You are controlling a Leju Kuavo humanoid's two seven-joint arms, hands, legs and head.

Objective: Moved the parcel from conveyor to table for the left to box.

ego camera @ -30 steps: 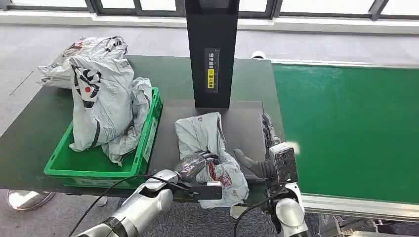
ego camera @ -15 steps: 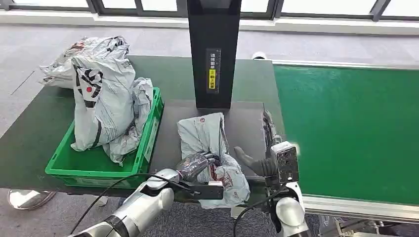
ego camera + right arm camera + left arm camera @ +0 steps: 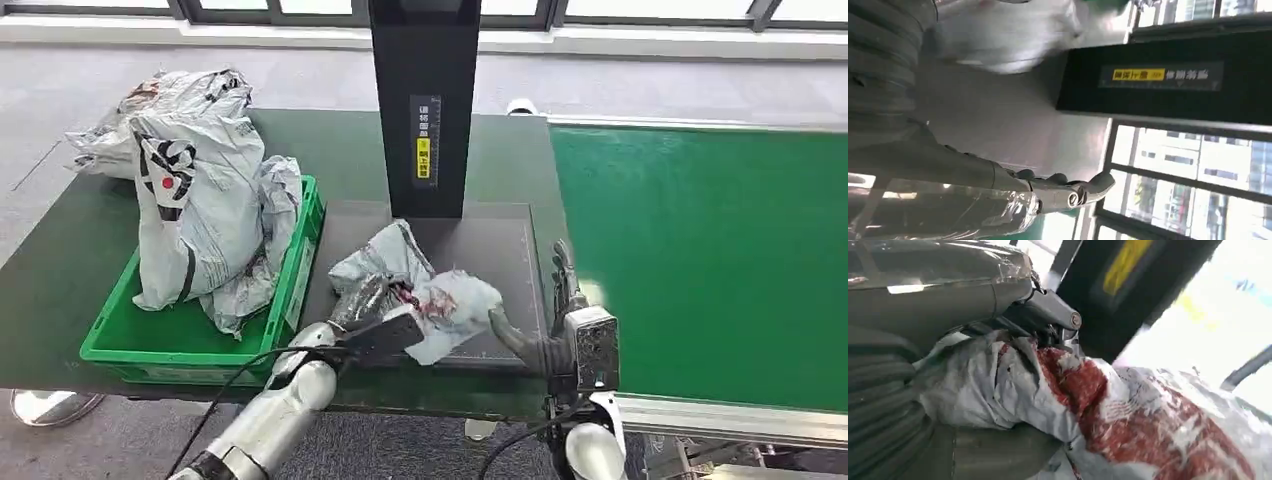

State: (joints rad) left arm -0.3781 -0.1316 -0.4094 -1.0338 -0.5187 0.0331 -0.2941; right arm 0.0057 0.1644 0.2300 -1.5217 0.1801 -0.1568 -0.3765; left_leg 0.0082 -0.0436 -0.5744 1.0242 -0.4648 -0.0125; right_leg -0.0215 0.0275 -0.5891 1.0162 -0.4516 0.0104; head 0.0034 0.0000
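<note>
The desk (image 3: 80,250) is on the left and the conveyor (image 3: 700,260) is on the right. A bin (image 3: 130,335) sits on the left part of the desk with bags (image 3: 200,210) piled in it. A tall post (image 3: 420,100) stands at the back, in the middle. The parcel (image 3: 430,295) is in front of the post, between the bin and the conveyor. The left hand (image 3: 365,305) holds the parcel. The right hand (image 3: 545,325) is just beside it, by the conveyor's edge.

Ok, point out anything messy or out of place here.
The green plastic crate is overfilled: crumpled grey plastic mailer bags tower above its rim, and one lies outside it on the dark table. The left hand grips a crumpled grey-and-red parcel.
</note>
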